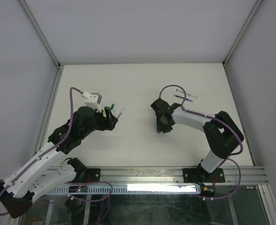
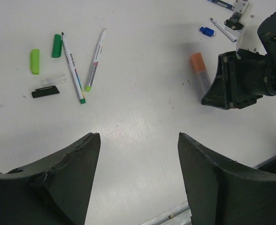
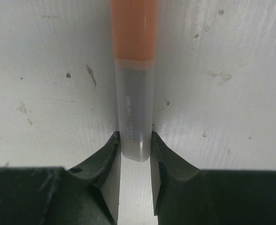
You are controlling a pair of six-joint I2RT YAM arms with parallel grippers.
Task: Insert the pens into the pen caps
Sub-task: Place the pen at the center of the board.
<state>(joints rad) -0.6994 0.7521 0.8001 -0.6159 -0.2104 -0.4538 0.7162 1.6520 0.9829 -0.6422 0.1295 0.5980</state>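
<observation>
Right pincer [image 3: 136,140] clamps the orange-capped marker [image 3: 134,93] lying on the surface [image 3: 222,93]. Left pincer [image 2: 138,140] gapes empty, apart from the marker.

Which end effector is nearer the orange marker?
Right. The right end effector is shut on the orange marker; the left end effector stands open, well apart from it.

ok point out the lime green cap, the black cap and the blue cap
lime green cap [image 2: 34,61], left wrist view, middle of its body
black cap [image 2: 45,92], left wrist view, midway along its length
blue cap [image 2: 206,31], left wrist view, centre of the cap
</observation>
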